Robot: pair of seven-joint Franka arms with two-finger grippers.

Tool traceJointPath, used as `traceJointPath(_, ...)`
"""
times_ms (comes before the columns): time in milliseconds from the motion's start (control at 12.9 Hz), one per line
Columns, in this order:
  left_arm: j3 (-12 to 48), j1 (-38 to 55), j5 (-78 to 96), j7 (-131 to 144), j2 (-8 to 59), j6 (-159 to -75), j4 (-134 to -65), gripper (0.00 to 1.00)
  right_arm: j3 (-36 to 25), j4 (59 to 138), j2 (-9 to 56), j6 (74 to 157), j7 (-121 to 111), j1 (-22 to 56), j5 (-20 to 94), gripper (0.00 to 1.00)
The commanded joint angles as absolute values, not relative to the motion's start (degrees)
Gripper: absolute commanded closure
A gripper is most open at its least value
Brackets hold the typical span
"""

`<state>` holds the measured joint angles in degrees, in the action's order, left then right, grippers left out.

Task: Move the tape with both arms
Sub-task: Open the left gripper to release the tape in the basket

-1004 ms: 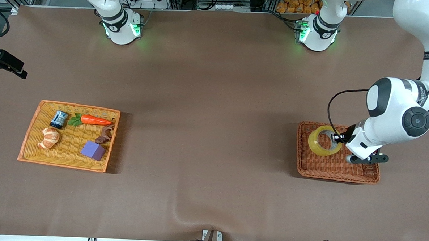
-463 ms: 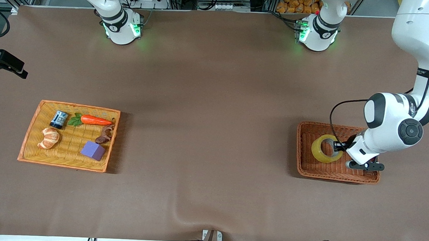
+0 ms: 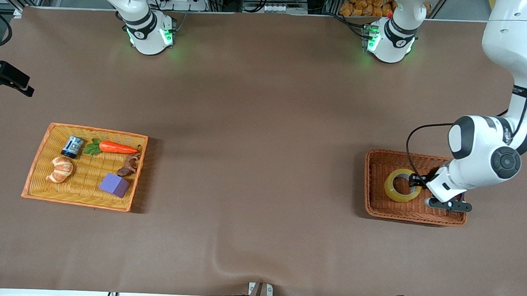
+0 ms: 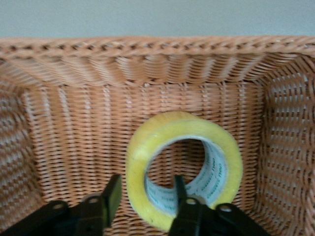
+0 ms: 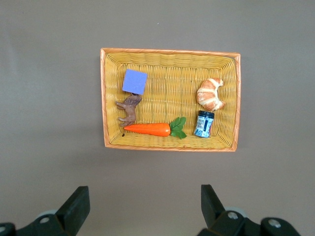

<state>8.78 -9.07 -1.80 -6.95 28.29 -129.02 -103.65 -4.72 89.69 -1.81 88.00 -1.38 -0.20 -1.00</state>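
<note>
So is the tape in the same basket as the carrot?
No, the tape sits alone in the brown basket; the carrot lies in the orange one.

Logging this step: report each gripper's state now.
Left gripper: open, straddling the tape wall in the brown basket.
Right gripper: open, empty, above the yellow basket.

The bench [image 3: 262, 165] is evenly and brightly lit from overhead, soft shadows are cast beside both baskets [image 3: 414, 214] toward the middle, green glow is thrown around the arm bases [image 3: 150, 38], and the left wrist view is rendered slightly soft at close range.
</note>
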Motion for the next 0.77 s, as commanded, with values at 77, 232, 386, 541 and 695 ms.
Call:
traceJointPath(77,9.6,-10.0,-2.0,-10.0,24.4,-124.1,-100.6,0.0,-5.2,89.8,-2.1,87.5,-1.1,-0.1,-0.9,0.0)
traceJointPath(232,11.3,-9.8,-2.0,-9.1,21.5,-119.2,-96.8,0.0,-5.2,89.8,-2.1,87.5,-1.1,0.0,-0.9,0.0)
traceJointPath(386,12.6,-9.8,-2.1,-3.6,18.0,-114.8,-93.9,0.0,-5.2,89.8,-2.2,87.4,-1.1,0.0,-0.9,0.0)
traceJointPath(541,14.1,-9.8,-2.8,1.7,13.5,-111.9,-93.5,0.0,-5.2,89.8,-2.2,87.4,-1.1,-0.1,-0.9,0.0)
traceJointPath(695,14.3,-9.7,-3.0,4.7,10.4,-107.4,-92.1,0.0,-5.2,89.8,-2.3,87.4,-1.1,-0.1,-0.9,0.0)
